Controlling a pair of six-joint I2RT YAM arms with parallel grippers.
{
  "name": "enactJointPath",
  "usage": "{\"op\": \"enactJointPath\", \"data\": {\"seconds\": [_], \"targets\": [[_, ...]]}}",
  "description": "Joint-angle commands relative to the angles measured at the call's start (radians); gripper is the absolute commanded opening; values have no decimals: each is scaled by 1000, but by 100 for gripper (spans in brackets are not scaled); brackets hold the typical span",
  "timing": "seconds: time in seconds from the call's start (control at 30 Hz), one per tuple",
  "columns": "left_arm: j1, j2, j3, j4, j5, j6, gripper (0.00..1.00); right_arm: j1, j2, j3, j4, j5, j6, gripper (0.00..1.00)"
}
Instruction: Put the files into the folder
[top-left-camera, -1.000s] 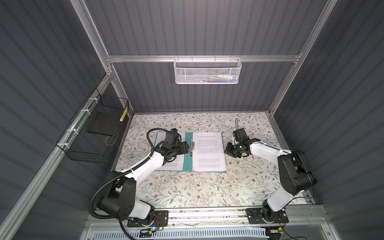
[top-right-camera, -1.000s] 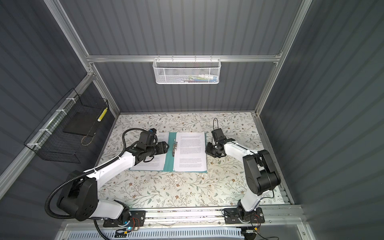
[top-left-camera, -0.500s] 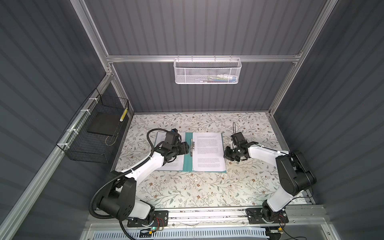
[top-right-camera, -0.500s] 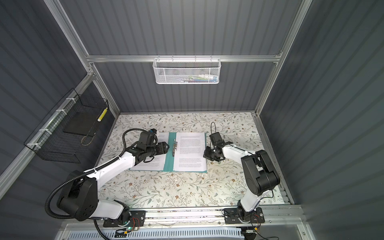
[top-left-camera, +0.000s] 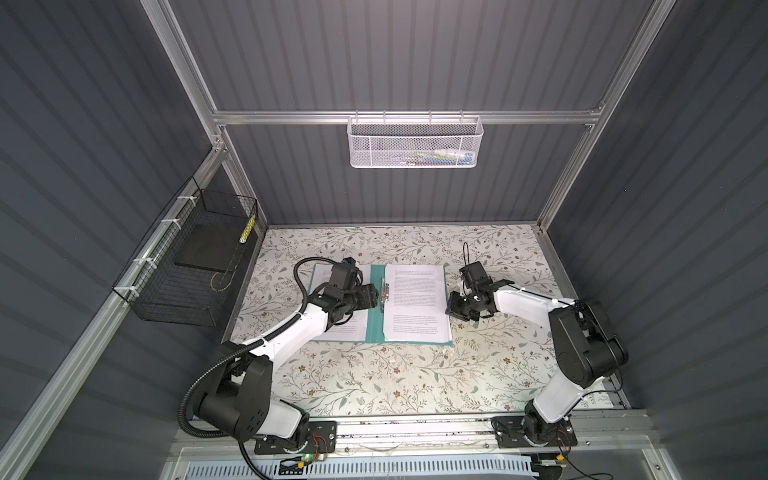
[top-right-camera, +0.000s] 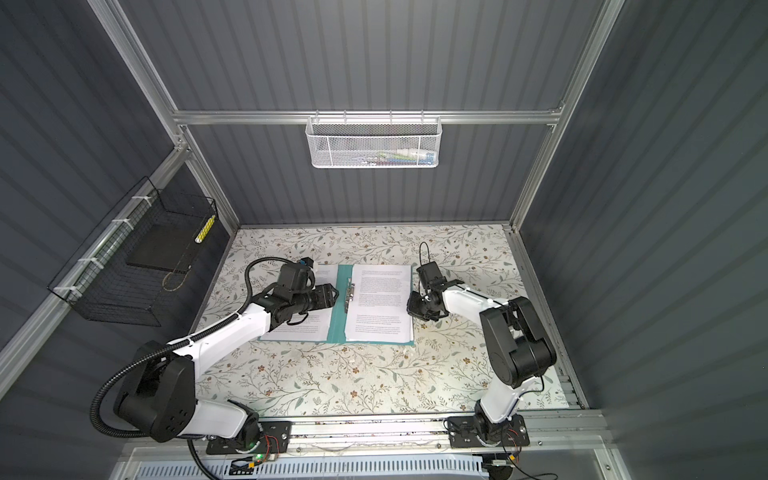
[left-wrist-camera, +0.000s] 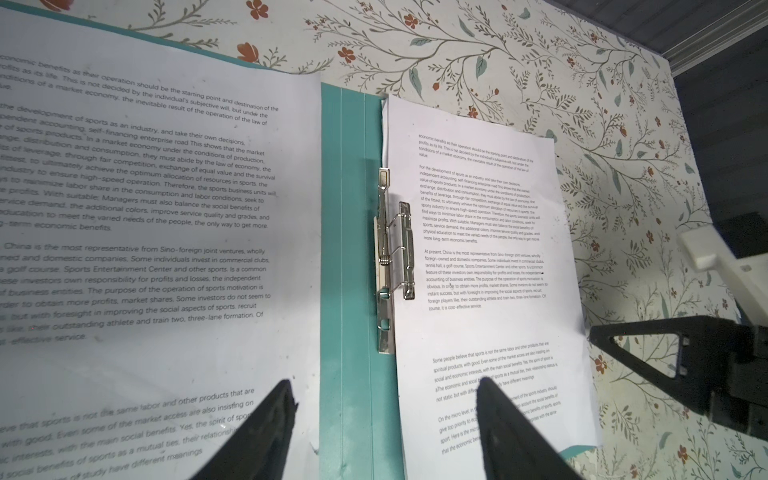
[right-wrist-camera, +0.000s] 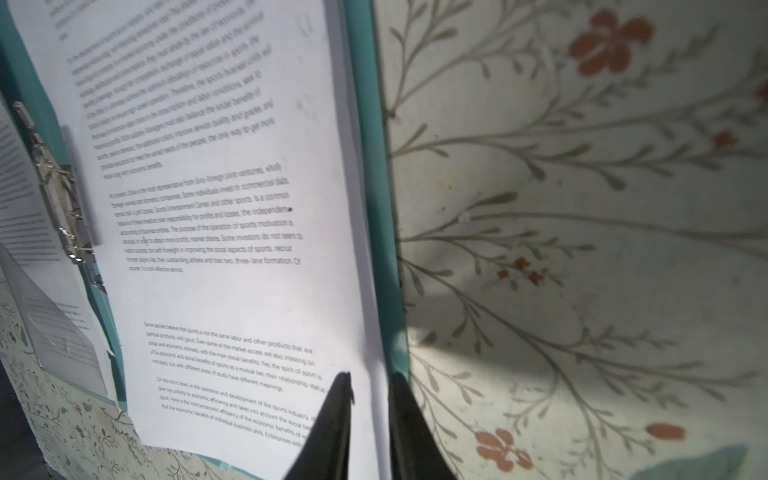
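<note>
Your right gripper (right-wrist-camera: 370, 388) is sitting low at the outer edge of the teal folder (top-left-camera: 374, 328), jaws narrowly apart and straddling that edge, clamping nothing you can see. You are looking at the folder lying open and flat mid-table on the floral tabletop (top-left-camera: 374, 386), with the files (top-left-camera: 417, 303), white text-printed sheets, resting on both halves beside the metal clip (left-wrist-camera: 395, 249). Your left gripper (left-wrist-camera: 384, 386) is hovering over the spine, jaws wide apart, forearm reaching across the left half.
</note>
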Motion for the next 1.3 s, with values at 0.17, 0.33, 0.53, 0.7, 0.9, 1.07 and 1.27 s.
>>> {"op": "enactJointPath", "data": {"seconds": [0.17, 0.33, 0.53, 0.7, 0.9, 1.07, 1.27], "targets": [[0, 1, -11, 7, 13, -2, 70, -15, -10, 67, -84, 40, -62, 30], [0, 16, -3, 16, 13, 3, 71, -20, 4, 69, -67, 22, -60, 31], [1, 38, 13, 20, 16, 5, 71, -22, 27, 69, -56, -4, -62, 32], [1, 56, 21, 24, 18, 4, 71, -21, 54, 67, -56, -18, -62, 32], [0, 66, 25, 27, 21, 4, 71, -20, 72, 58, -17, -35, -58, 32], [1, 63, 17, 29, 21, 2, 71, -20, 96, 56, -2, -57, -53, 32], [0, 52, 4, 30, 20, 0, 71, -21, 113, 60, 8, -76, -45, 32]]}}
